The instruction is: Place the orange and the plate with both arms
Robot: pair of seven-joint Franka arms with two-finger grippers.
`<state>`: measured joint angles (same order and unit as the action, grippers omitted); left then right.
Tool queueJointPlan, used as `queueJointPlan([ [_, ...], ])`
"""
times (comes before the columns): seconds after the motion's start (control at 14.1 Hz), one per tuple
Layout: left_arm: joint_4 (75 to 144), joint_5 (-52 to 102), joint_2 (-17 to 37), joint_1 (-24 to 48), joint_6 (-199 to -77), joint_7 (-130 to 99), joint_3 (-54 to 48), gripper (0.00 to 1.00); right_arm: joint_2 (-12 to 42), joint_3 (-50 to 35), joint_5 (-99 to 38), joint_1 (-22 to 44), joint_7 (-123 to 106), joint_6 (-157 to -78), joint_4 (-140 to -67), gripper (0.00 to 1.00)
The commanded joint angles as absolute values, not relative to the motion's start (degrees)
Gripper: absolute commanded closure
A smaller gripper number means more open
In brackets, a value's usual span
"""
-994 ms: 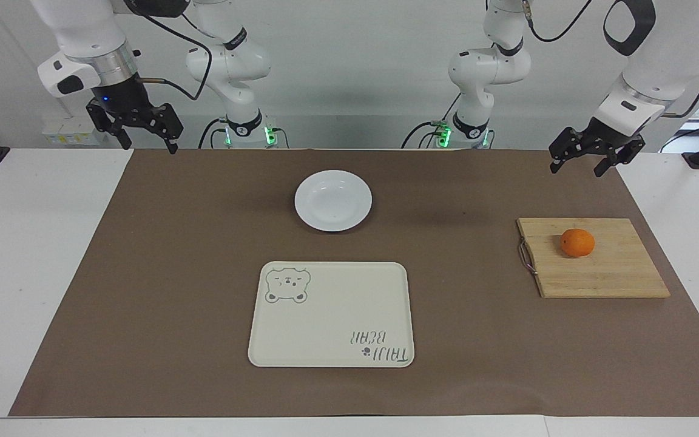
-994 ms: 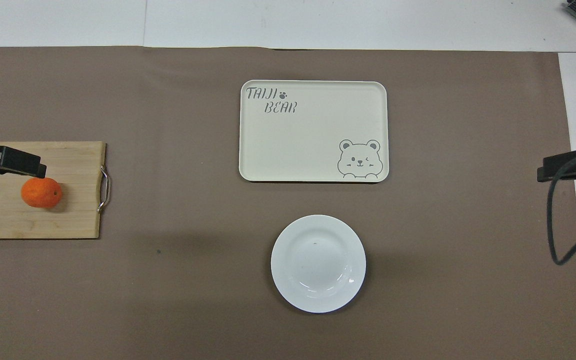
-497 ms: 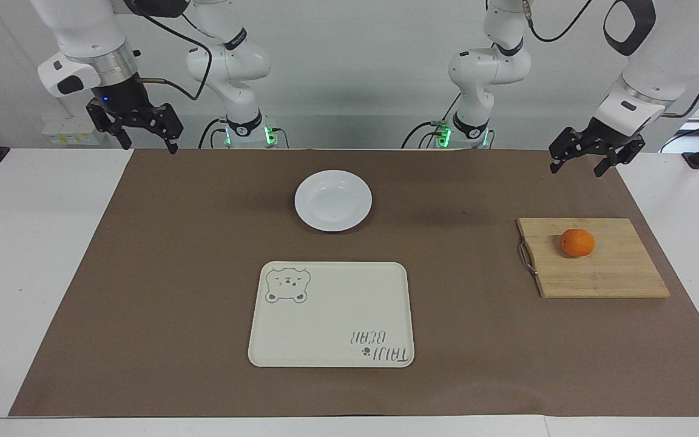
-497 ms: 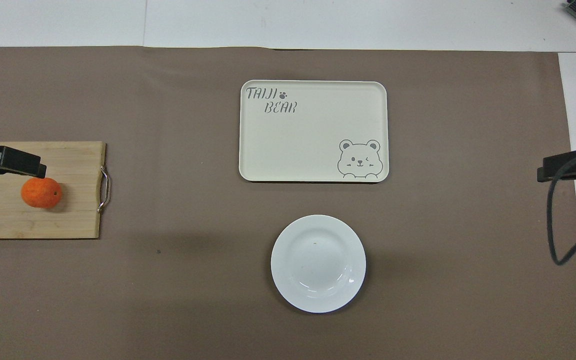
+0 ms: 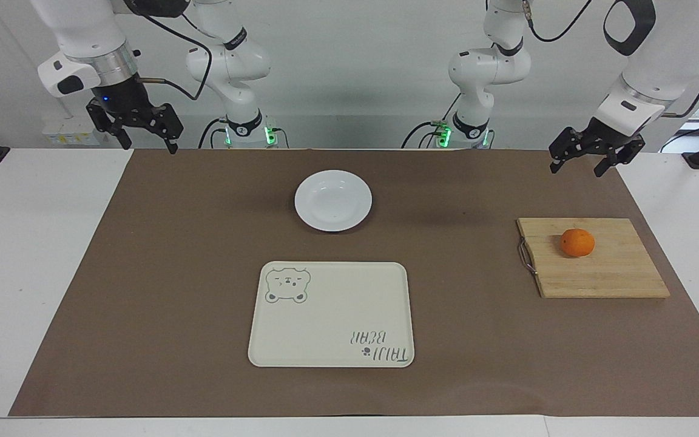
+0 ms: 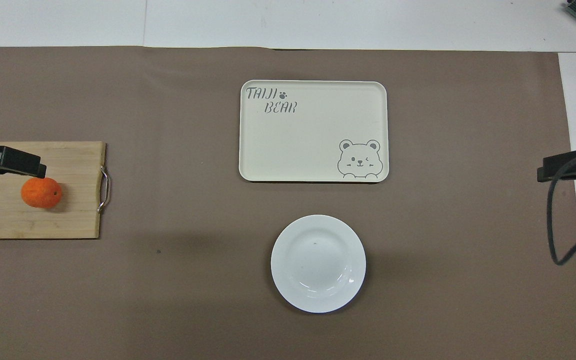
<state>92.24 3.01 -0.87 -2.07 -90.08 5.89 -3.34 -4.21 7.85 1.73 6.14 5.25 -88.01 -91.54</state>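
The orange (image 5: 577, 243) lies on a wooden cutting board (image 5: 604, 273) toward the left arm's end of the table; it also shows in the overhead view (image 6: 41, 192). The white plate (image 5: 332, 200) stands empty on the brown mat mid-table, near the robots, and also shows in the overhead view (image 6: 318, 263). My left gripper (image 5: 575, 169) hangs open and empty in the air over the cutting board, apart from the orange. My right gripper (image 5: 149, 144) hangs open and empty over the mat's side edge at the right arm's end.
A cream rectangular tray (image 5: 331, 314) with a bear drawing lies empty, farther from the robots than the plate. The cutting board has a metal handle (image 5: 526, 257) on its side toward the table's middle. A brown mat (image 5: 173, 273) covers most of the white table.
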Motion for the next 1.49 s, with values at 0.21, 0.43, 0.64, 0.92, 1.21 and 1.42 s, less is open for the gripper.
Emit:
queueJointPlan([
  [0.21,92.2,2.3,-1.3,-2.2,-89.6,6.7,-3.3,0.0,-5.6,7.6,1.9,5.5,4.0,-89.6,-93.4,0.0],
  [0.43,92.2,2.2,-1.2,-2.3,-89.6,6.7,-3.3,0.0,-5.6,7.6,1.9,5.5,4.0,-89.6,-93.4,0.0],
  [0.64,92.9,1.8,-1.4,-5.1,-92.4,7.3,-3.2,0.0,-5.6,7.6,1.9,5.5,4.0,-89.6,-93.5,0.0],
  [0.92,95.6,1.8,-1.1,-8.8,-96.4,15.7,-3.0,0.0,-5.6,7.6,1.9,5.2,4.0,-89.6,-93.5,0.0],
  [1.21,103.0,1.7,-0.8,-13.4,-106.4,23.9,-3.0,0.0,-5.6,7.6,1.9,5.2,4.0,-89.6,-93.5,0.0],
  [1.42,106.3,1.7,-0.4,-14.9,-110.6,26.5,-3.0,0.0,-5.6,7.6,1.9,5.2,4.0,-89.6,-93.5,0.0],
])
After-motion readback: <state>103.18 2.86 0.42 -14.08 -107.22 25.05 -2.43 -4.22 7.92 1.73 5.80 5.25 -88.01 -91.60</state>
